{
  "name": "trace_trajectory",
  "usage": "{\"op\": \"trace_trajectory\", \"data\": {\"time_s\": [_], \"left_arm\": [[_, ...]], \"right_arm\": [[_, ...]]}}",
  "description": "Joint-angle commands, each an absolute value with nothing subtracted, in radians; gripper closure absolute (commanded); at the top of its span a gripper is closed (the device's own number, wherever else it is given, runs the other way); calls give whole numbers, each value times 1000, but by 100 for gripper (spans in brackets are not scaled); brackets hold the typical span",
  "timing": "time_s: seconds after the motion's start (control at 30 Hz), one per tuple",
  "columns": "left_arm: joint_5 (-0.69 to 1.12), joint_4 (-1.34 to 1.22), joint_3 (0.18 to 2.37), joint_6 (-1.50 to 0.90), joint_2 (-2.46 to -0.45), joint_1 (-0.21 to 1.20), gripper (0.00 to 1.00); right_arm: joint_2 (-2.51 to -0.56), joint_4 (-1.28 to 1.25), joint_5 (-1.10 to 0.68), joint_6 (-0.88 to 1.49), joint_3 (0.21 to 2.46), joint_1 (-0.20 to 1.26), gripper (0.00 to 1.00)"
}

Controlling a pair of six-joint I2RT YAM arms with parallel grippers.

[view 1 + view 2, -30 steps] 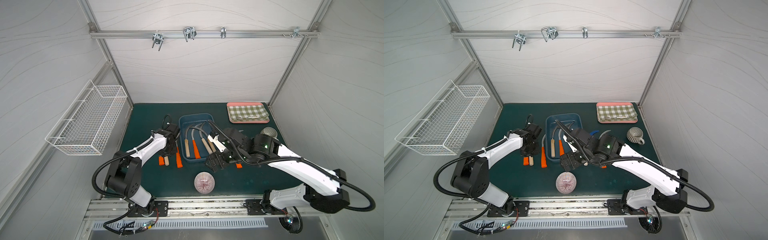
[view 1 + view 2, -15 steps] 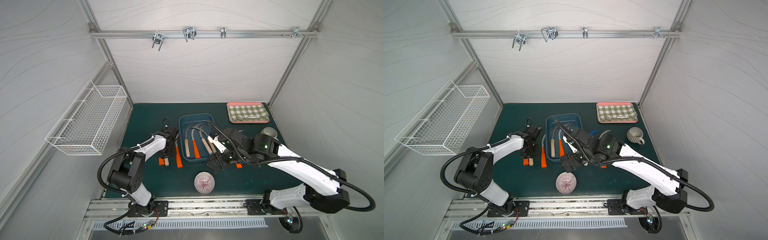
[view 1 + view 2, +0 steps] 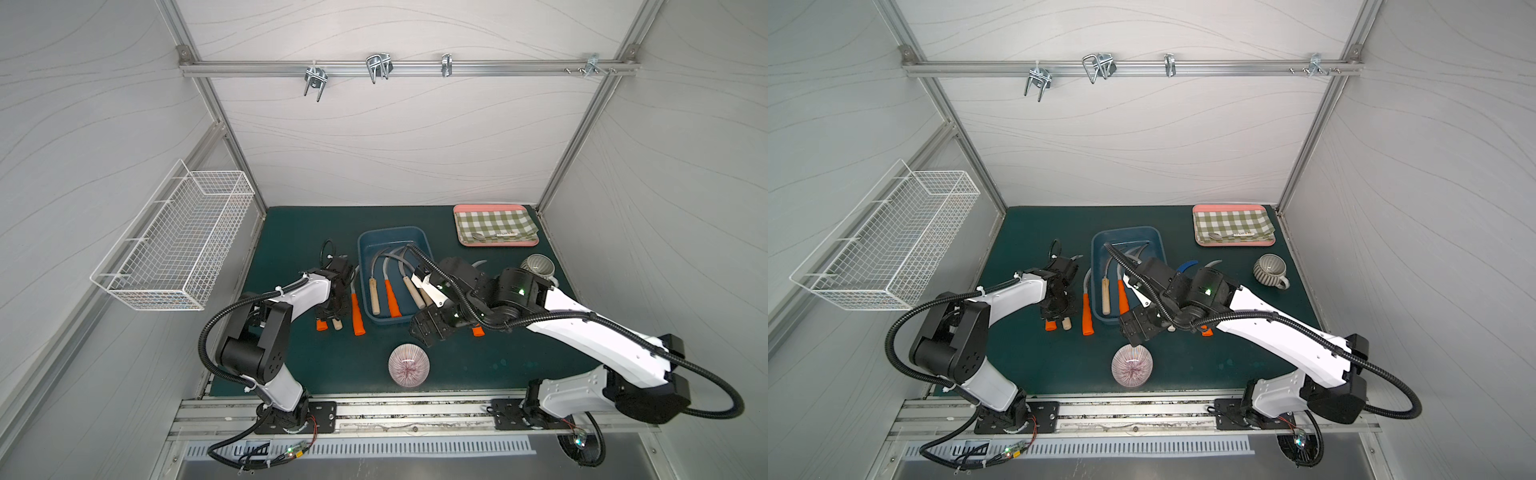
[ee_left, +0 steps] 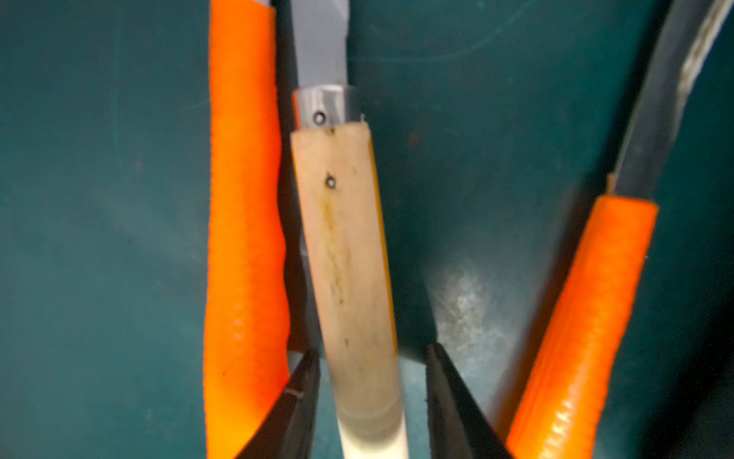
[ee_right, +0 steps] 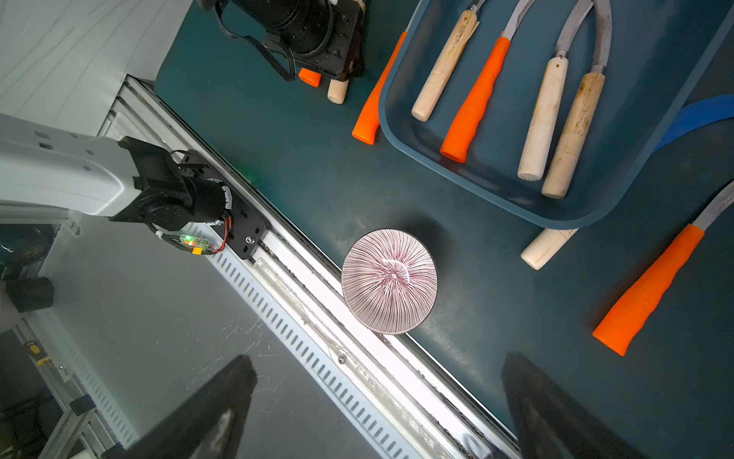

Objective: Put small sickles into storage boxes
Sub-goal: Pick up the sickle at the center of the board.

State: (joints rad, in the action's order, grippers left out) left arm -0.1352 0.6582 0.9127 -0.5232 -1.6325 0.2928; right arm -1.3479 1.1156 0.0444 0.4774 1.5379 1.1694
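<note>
A white wire basket (image 3: 174, 249) is hung on the left wall. Toward the tabletop's left edge, the left gripper (image 4: 373, 353) is lowered over a wooden-handled sickle (image 4: 345, 258). Its jaws are set narrow astride the handle, and a slight gap is seen on both sides. An orange-handled sickle (image 4: 246, 238) is laid just beside it. A 2nd orange-handled sickle (image 3: 356, 309) is laid along the left wall of the dark blue tub (image 3: 395, 237), which is placed mid-tabletop. 4 small sickles (image 5: 474, 95) are held in the tub, handles toward the front edge. A striped bowl (image 3: 408, 365) is set near the front edge. The right gripper (image 5: 377, 363) is held above the tub's front right corner, jaws spread wide and empty. Right of the tub, a 3rd orange-handled sickle (image 5: 651, 286), a wooden handle (image 5: 546, 248) partly hidden by the rim and a blue blade (image 3: 1187, 266) are seen. A mug (image 3: 1269, 271) and a pink tray (image 3: 1233, 206) are placed toward the back right corner.
</note>
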Motion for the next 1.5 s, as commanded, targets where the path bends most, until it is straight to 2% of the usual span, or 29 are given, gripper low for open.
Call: {"op": "trace_trajectory", "data": {"time_s": [0.0, 0.1, 0.33, 0.53, 1.47], "left_arm": [[-141, 640, 910, -531, -1655, 291, 69], [-142, 641, 908, -531, -1656, 291, 78], [-141, 663, 918, -518, -1634, 291, 87], [-145, 716, 947, -514, -1589, 292, 100], [-119, 1003, 1144, -613, -1417, 305, 100]], "right_arm": [[-1355, 1127, 37, 463, 1552, 1165, 1], [-1352, 1124, 35, 463, 1548, 1161, 1], [-1342, 1112, 31, 471, 1532, 1149, 1], [-1338, 1094, 25, 476, 1525, 1136, 1], [-1350, 1047, 64, 440, 1555, 1100, 1]]}}
